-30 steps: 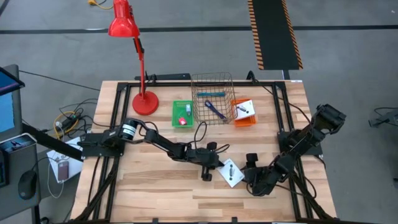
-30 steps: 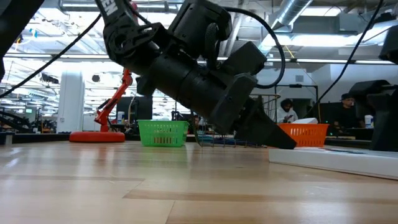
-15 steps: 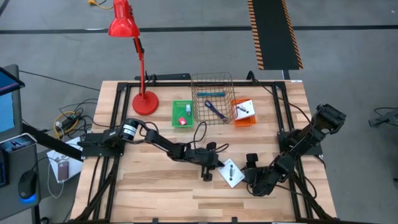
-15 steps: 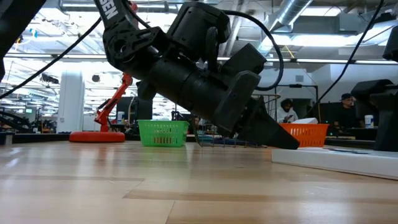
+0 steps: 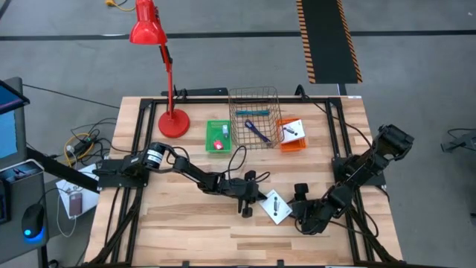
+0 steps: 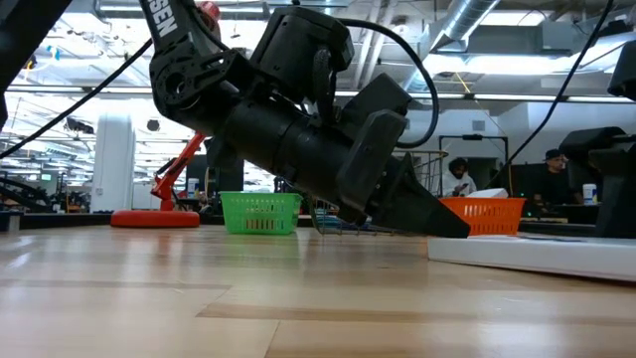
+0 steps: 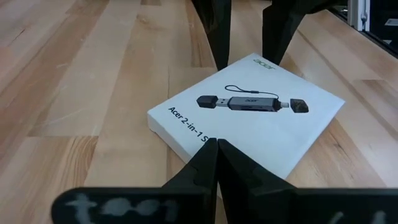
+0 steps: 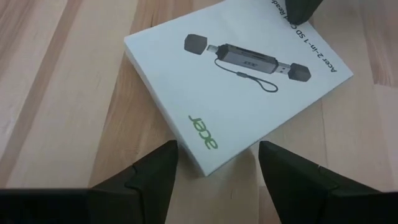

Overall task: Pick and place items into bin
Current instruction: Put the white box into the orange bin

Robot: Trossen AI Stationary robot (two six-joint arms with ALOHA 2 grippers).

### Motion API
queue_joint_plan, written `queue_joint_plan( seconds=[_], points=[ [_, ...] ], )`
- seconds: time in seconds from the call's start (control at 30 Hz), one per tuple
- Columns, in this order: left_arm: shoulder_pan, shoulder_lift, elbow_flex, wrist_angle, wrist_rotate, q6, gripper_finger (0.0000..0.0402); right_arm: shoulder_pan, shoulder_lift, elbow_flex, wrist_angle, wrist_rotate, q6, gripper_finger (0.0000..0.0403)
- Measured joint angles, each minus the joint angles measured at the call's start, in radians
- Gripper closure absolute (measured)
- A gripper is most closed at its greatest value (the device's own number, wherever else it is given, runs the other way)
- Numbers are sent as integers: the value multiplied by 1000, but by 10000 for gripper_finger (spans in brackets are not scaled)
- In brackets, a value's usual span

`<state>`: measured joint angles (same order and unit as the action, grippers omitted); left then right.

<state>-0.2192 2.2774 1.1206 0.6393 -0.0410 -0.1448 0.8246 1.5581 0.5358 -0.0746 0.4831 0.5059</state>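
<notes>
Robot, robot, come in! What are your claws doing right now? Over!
Left gripper shut, tips at white box edge. Right gripper open, straddling box's opposite corner. Box flat on table, not lifted. Nothing in the way.

White box (image 8: pixel 239 93), dark printed reader, green logo; green bin (image 5: pixel 218 137); orange bin (image 5: pixel 291 141); red lamp (image 5: pixel 146 26)

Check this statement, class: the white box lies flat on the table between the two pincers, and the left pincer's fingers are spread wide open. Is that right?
One detail is wrong: the left pincer is shut, fingertips together at the white box's edge, as the left wrist view shows. The box does lie flat on the table between it and the right pincer.
</notes>
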Motion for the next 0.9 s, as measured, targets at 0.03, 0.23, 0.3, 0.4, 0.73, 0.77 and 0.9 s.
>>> queue_joint_plan(
  seconds=[0.03,0.23,0.3,0.4,0.73,0.77,0.9],
  points=[
    [0,0,0,0,0,-2,402,0,0,0,0,0,1,182],
    [-2,1,-1,7,0,-7,402,0,0,0,0,6,-1,182],
    [-2,1,-2,8,0,-7,402,0,0,0,0,9,-4,182],
    [-2,1,-2,8,0,-7,402,0,0,0,0,9,-6,183],
    [-4,1,-3,8,3,-8,402,-2,0,33,-21,14,-74,212],
    [-4,1,-3,8,4,-8,402,-2,0,39,-29,20,-81,213],
    [-5,1,-3,8,4,-8,402,-1,0,59,-69,37,-95,211]
  ],
)
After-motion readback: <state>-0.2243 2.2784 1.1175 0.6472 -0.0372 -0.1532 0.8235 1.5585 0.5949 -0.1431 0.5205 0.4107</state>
